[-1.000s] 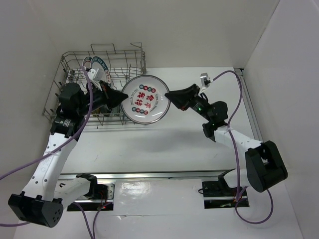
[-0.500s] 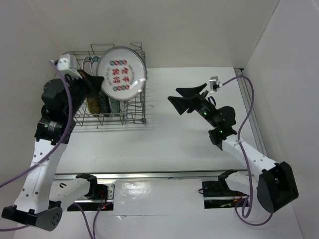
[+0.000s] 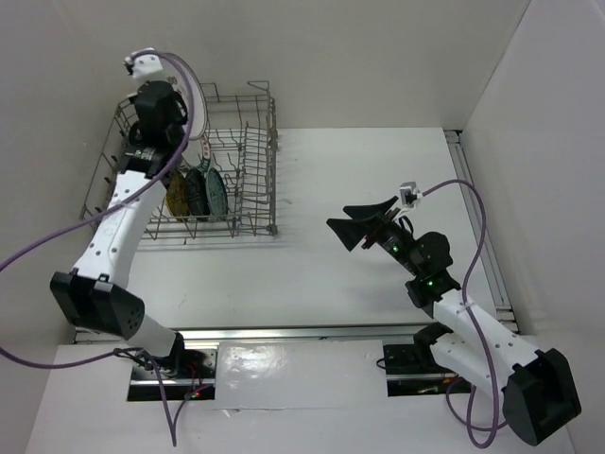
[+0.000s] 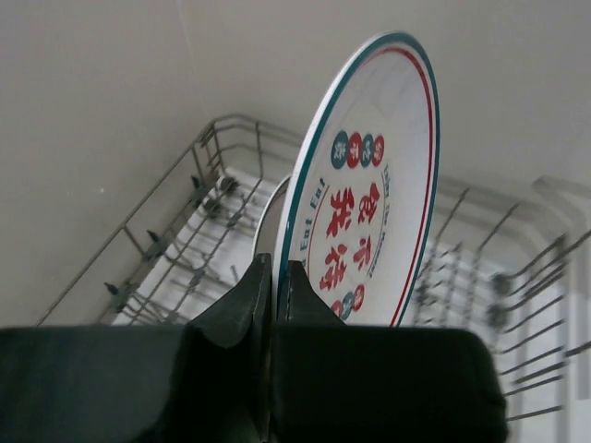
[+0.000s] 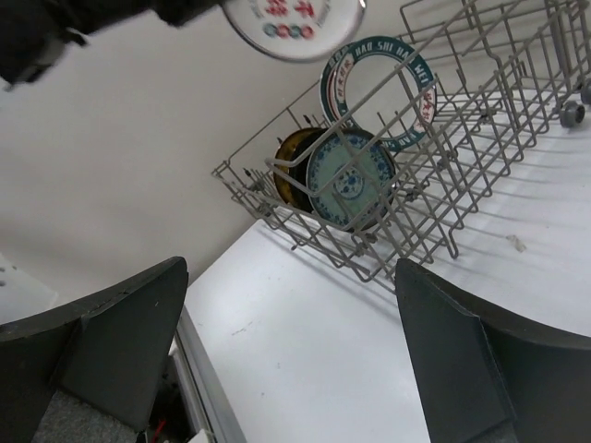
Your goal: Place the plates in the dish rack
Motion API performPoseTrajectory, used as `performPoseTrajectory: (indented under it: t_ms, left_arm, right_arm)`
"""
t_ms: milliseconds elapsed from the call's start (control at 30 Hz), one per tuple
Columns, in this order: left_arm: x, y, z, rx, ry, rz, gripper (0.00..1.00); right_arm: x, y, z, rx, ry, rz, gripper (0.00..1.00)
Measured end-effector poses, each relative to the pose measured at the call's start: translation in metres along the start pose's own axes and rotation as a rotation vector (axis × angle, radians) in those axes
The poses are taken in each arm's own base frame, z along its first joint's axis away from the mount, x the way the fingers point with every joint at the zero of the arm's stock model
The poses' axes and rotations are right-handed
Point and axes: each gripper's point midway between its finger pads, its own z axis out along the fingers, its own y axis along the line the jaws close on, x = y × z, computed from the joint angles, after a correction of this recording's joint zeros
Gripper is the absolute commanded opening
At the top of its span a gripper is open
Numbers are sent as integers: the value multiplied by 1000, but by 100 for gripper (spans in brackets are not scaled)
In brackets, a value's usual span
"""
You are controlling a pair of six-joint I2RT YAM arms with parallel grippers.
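A white plate with red marks [image 4: 369, 231] stands on edge, and my left gripper [image 4: 275, 277] is shut on its rim. It hangs high above the back left of the grey wire dish rack [image 3: 250, 189]. The right wrist view shows the same plate [image 5: 291, 23] over the rack [image 5: 462, 138]. Standing upright in the rack are a green-lettered plate [image 5: 379, 88], a teal patterned plate [image 5: 349, 180] and a yellow plate [image 5: 295, 152], with a dark one between the last two. My right gripper [image 3: 336, 218] is open and empty over the table, well right of the rack.
The rack's right third holds only bare tines [image 3: 255, 156]. White walls close in behind and at the left. A metal rail [image 3: 302, 331] runs along the near table edge. Purple cables trail from both arms.
The right gripper let go of the red-marked plate and pulled back toward the near right. The left arm swung the plate up and left, from the rack's front right corner to above its back.
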Motion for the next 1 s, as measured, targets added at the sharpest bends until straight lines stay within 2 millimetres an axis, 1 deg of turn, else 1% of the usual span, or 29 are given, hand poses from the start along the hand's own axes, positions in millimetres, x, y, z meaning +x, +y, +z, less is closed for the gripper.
performPoseTrajectory:
  t_ms: [100,167,267,400,500,600,667,800,867,1000]
  left_arm:
    - [48,0,20,-20,37,158,0]
    - [60,-2,31,-22,36,231,0]
    - [60,-10,47,-20,-11,265,0]
    - [54,-14,61,-20,-69,280,0]
    - [55,-17,72,-20,-103,298,0]
    - [70,-19,84,-18,-103,325,0]
    - [86,-19,93,-19,-78,343,0]
    - [118,-23,103,2,-16,374,0]
    - [127,-24,105,8,2,378,0]
    - [137,-24,105,15,15,383,0]
  right_arm:
    - [5,2,-2,-5,17,9,100]
    - [10,2,-3,-6,34,18,100]
    - [24,-2,-7,0,66,36,100]
    - [44,-11,-14,18,117,61,100]
    - [54,-14,-20,25,140,70,100]
    - [61,-16,-27,32,151,76,100]
    - [63,-17,-29,34,153,77,100]
    - [65,-18,-30,39,160,80,100]
    - [67,-19,-30,40,164,82,100]
    - [72,-21,-31,46,176,91,100]
